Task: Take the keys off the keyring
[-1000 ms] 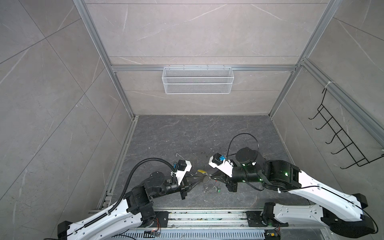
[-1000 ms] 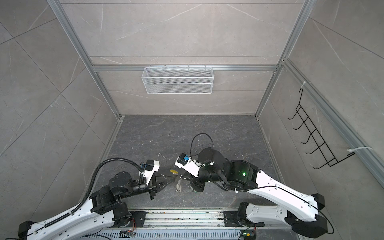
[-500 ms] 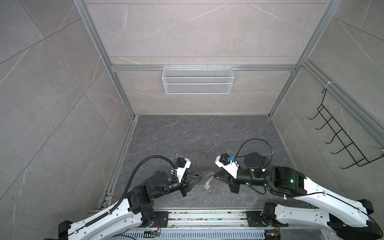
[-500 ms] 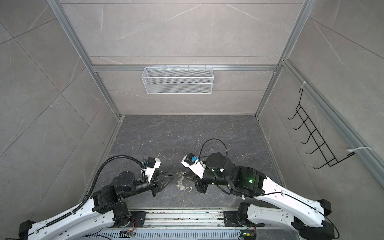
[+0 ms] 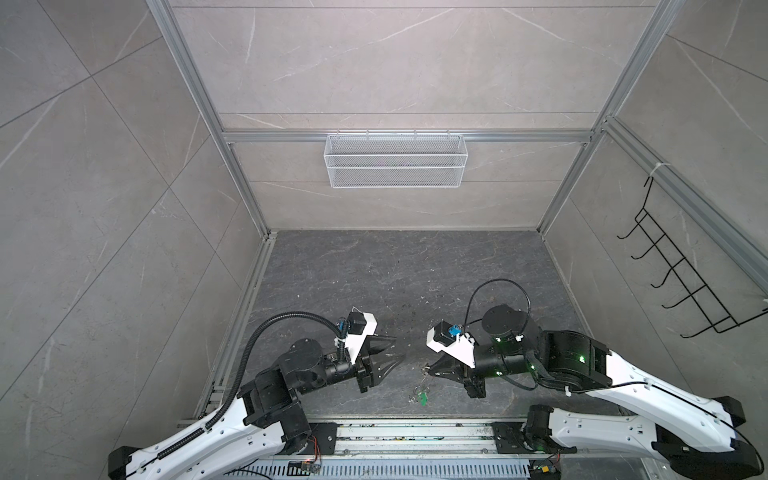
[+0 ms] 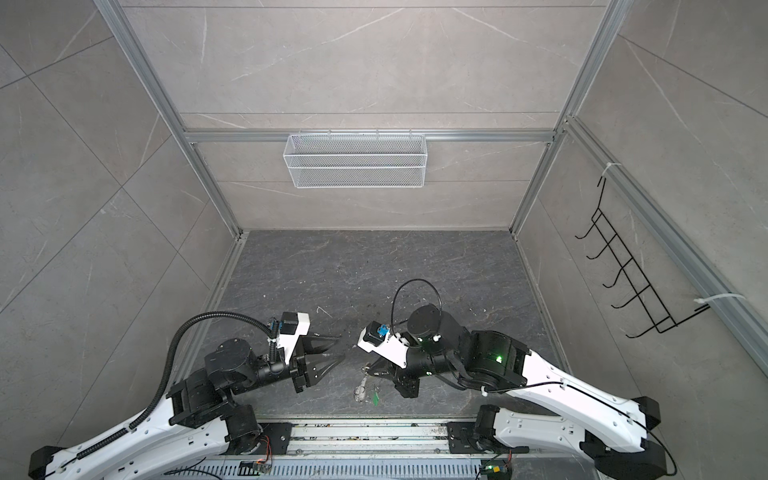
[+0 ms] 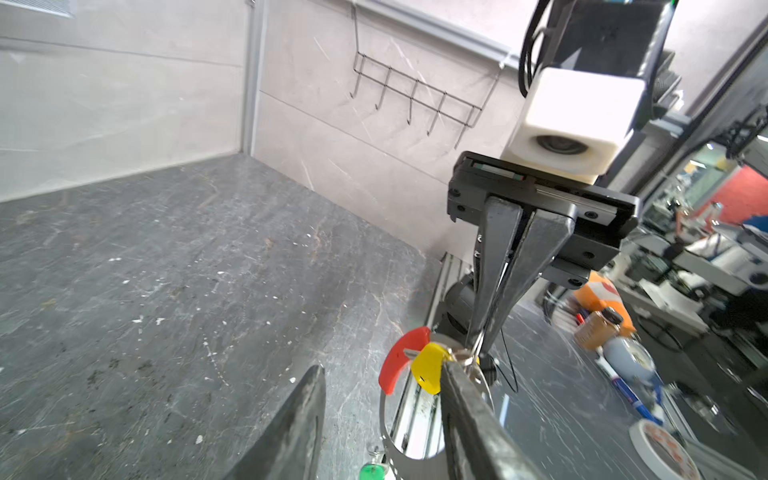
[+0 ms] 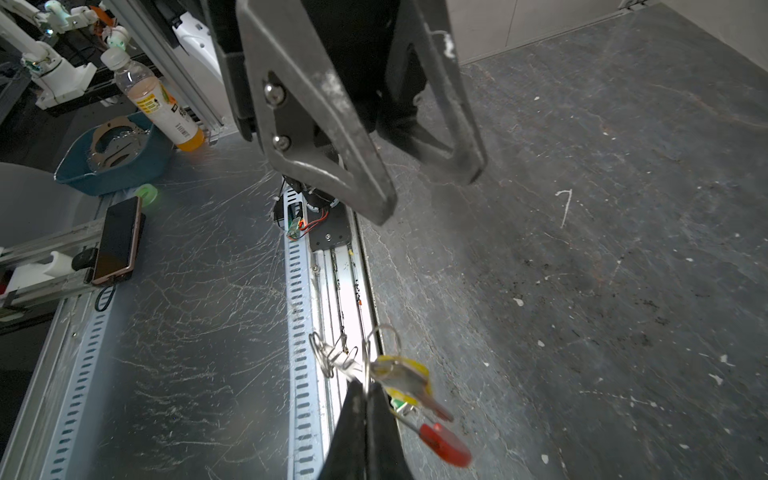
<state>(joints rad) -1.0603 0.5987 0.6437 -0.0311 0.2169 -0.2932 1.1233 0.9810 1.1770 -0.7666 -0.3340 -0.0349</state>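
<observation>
The keyring (image 7: 384,432), a silver metal hoop with a red-tagged key (image 7: 399,361), hangs from my right gripper (image 7: 478,345), which is shut on the hoop. The yellow-tagged key (image 8: 401,374) and the green-tagged key (image 8: 399,402) dangle from the hoop just past my right gripper (image 8: 365,388), beside the red-tagged key (image 8: 444,442). In both top views the bunch (image 5: 420,395) (image 6: 365,392) hangs low near the floor's front edge under the right gripper (image 5: 428,368) (image 6: 368,370). My left gripper (image 5: 397,350) (image 6: 340,347) (image 7: 382,368) stands open to the left of the bunch, holding nothing.
Small silver split rings (image 8: 328,353) cling to the hoop. A metal rail (image 5: 415,432) runs along the front edge, below the bunch. A white wire basket (image 5: 395,166) hangs on the back wall. A black hook rack (image 5: 685,282) is on the right wall.
My left gripper has opened and let go of the bunch. The right gripper, still shut on the hoop, has shifted slightly toward the front edge and the keys now hang from it alone.
</observation>
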